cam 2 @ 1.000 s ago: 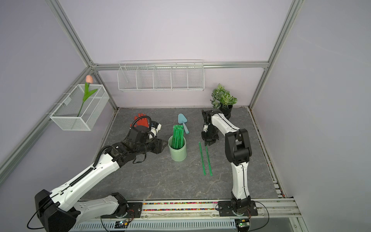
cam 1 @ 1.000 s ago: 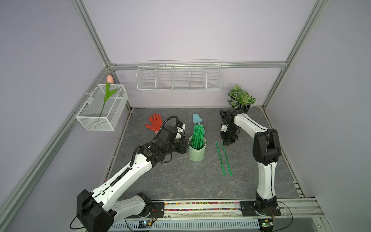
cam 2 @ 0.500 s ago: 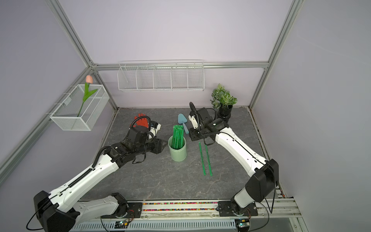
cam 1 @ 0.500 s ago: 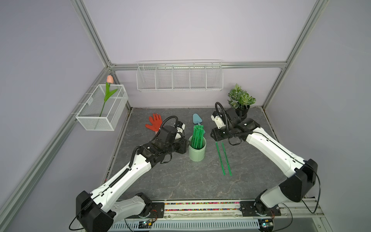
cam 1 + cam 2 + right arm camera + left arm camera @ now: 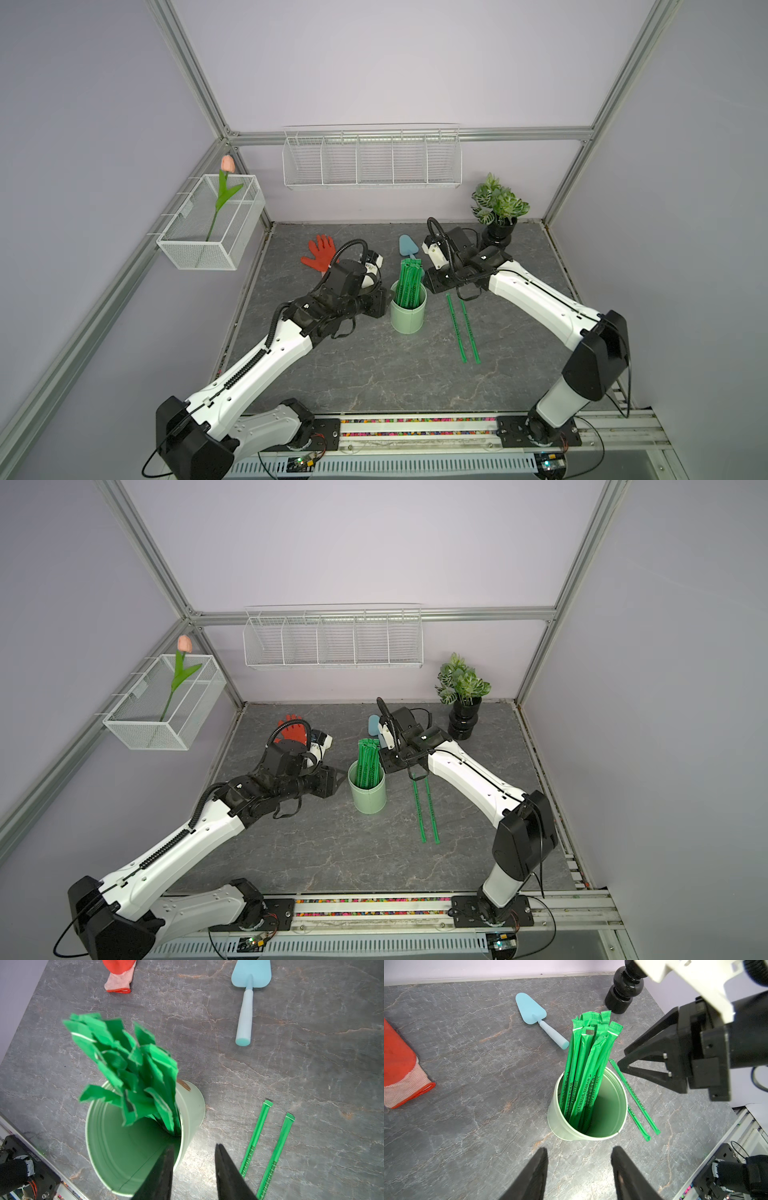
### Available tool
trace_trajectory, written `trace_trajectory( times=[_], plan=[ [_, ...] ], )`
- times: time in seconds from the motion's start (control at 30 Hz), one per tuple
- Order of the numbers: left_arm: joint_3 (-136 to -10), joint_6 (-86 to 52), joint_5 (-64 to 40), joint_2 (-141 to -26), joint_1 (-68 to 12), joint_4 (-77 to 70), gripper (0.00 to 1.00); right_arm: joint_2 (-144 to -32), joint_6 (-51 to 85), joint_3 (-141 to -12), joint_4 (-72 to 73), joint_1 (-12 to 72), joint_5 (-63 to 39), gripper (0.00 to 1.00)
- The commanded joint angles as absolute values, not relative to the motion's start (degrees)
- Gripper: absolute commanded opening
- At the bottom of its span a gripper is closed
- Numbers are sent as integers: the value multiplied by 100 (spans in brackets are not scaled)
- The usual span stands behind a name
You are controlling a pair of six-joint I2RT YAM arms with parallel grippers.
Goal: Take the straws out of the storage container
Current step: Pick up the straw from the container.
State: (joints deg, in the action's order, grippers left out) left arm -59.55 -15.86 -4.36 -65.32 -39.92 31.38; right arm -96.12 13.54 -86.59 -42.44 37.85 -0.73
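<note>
The left fingers are spread and empty, tips just short of the storage container, which stands mid-worktop. The straws lean bunched inside it, tops well above the rim. They look paper-wrapped, probably featherlight, bendy and easily crushed, so they are best pinched gently near the flat upper ends. The right fingers are parted, grasping nothing, poised beside those ends; a second ago that arm stood folded farther back. Two loose straws lie rightward, unmoved.
</note>
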Motion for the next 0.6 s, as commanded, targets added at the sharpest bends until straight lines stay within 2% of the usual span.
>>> trace_trajectory(
  times=[0.0,0.57],
  plan=[
    [-5989,-1599,-413,-6480,-4008,3076,53,-9664,1432,-8839,-4094,3824,-225,37],
    [-6012,-1586,-439,-6503,-4008,3102,53,-10147,1437,-9210,-4101,3863,-482,34]
  ],
)
